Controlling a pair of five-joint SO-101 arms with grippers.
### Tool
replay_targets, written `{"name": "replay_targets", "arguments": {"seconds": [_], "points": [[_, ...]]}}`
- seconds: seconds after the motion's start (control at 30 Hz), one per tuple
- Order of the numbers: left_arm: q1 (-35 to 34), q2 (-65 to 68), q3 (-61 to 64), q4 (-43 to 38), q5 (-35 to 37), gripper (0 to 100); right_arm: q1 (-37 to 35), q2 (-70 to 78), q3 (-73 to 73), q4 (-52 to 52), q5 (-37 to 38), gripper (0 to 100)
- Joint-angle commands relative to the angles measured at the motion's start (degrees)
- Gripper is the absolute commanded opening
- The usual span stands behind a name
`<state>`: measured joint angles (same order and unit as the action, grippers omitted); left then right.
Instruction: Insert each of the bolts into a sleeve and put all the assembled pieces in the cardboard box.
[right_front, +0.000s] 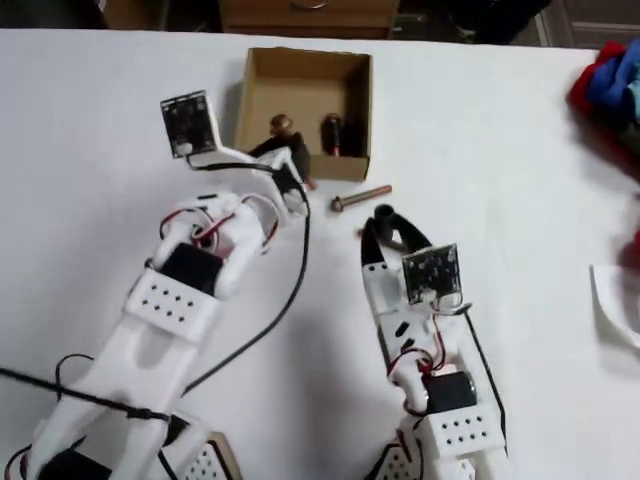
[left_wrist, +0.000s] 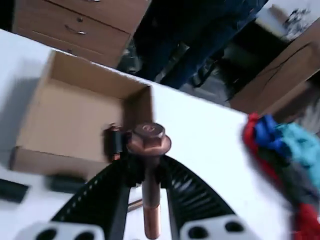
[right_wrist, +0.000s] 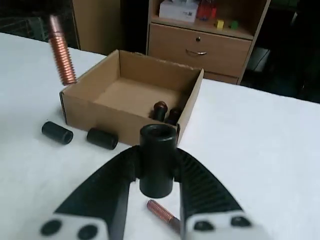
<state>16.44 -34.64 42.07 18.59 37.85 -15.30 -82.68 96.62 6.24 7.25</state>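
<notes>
Left pincer (left_wrist: 145, 169): closed on 1 copper bolt (left_wrist: 149, 140), with the shank between the jaws and the hex head clear of the tips. It hangs tilted over the box's near edge.
Right pincer (right_wrist: 156, 167): clamped around 1 black sleeve (right_wrist: 157, 145), which stands upright with its bore facing up, above the table and short of the box.
Cardboard box (right_front: 300, 95): open. Inside lie 1 copper-headed assembled piece (right_wrist: 160, 108) and a dark piece touching it.
Loose bolt (right_front: 360, 197): flat on the table, between the box and the held sleeve.
Spare sleeves (right_wrist: 56, 132): 2, lying just outside the box's wall.
Step in hand: probably mating the held bolt with the held sleeve, which are well apart.
Doing it well: bring the threaded tip over the bore and line the shank up with the sleeve's axis before pushing. Keep the sleeve upright and feed slowly. A slanted entry would likely catch the thread on the rim.
Table (right_front: 500, 120): white and flat.
Cabinet (right_wrist: 200, 47): wooden with drawers, behind the table.
Cloth bundle (right_front: 605, 80): red and blue, at the table's right edge.
</notes>
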Motion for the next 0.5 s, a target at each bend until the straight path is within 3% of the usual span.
{"name": "replay_targets", "arguments": {"seconds": [0.0, 0.2, 0.47], "points": [[4.7, -2.5, -5.5, -1.7, 3.3, 3, -0.1, -0.5, 0.7, -3.2, -0.4, 2.3], [12.4, -2.5, -5.8, -1.8, 2.0, 3, -0.1, 1.0, 0.7, -4.9, -0.4, 2.3], [14.6, -2.4, -5.3, -5.7, -5.2, 3, -0.1, 1.3, 0.7, -4.7, -0.4, 2.3]]}}
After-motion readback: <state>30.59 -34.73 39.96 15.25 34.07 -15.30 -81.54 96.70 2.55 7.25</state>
